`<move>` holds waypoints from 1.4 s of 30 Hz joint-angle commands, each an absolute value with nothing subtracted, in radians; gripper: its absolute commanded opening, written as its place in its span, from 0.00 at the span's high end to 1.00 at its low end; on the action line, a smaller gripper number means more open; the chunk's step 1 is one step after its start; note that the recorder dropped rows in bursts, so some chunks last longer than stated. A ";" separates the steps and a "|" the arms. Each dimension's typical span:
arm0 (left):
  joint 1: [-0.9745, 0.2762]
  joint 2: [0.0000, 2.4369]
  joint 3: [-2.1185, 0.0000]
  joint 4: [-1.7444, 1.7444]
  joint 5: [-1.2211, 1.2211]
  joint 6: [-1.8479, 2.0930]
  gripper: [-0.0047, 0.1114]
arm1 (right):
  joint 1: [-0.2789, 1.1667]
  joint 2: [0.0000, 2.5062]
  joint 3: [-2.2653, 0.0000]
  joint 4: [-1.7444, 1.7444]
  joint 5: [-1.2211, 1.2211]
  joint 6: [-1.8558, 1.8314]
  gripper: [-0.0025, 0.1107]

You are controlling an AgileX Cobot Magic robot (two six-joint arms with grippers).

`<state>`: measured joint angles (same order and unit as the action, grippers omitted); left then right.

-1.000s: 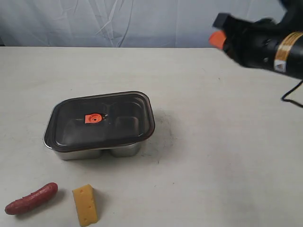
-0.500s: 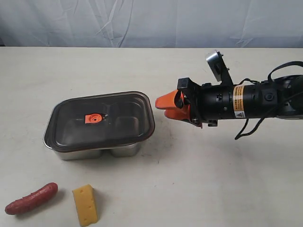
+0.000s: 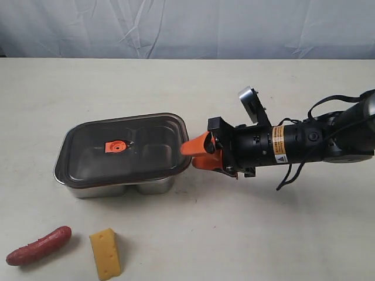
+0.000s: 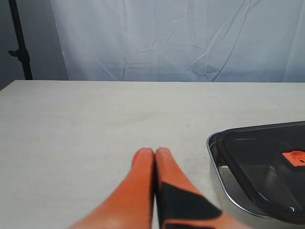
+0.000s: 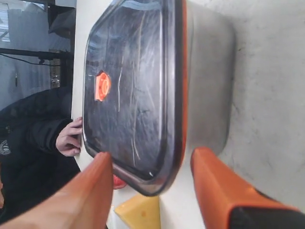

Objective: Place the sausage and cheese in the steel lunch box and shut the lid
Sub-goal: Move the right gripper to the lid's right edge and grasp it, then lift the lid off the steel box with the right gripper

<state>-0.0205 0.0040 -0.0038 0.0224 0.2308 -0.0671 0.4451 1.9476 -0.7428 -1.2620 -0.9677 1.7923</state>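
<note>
The steel lunch box (image 3: 149, 186) stands left of centre with the dark lid (image 3: 140, 137) lying on it, orange valve (image 3: 115, 146) up. My right gripper (image 3: 192, 156) is open at the box's right end; in the right wrist view its fingers (image 5: 97, 181) straddle the lid's (image 5: 133, 86) edge, one above and one beside the steel wall (image 5: 209, 81). The sausage (image 3: 38, 246) and the cheese (image 3: 105, 253) lie on the table in front of the box. My left gripper (image 4: 151, 153) is shut on nothing, high over the table beside the box (image 4: 220, 177).
A white cloth backdrop (image 3: 187, 26) hangs behind the pale table (image 3: 281, 234). A person's hand (image 5: 69, 138) and dark sleeve show beyond the table's edge in the right wrist view. A cable loops off the right arm (image 3: 304, 140).
The right arm came down from the upper right and moved left to the box's right end. Its open fingers now sit around the lid's edge. Box, sausage and cheese have not moved.
</note>
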 commanded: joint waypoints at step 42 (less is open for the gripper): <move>-0.027 0.000 0.000 0.014 0.225 -0.067 0.96 | 0.442 1.788 -0.828 -1.095 -0.858 1.673 0.99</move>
<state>-0.0205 0.0040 -0.0038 0.0224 0.2308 -0.0671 0.4769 1.8560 -0.8069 -1.0993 -0.9339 1.7019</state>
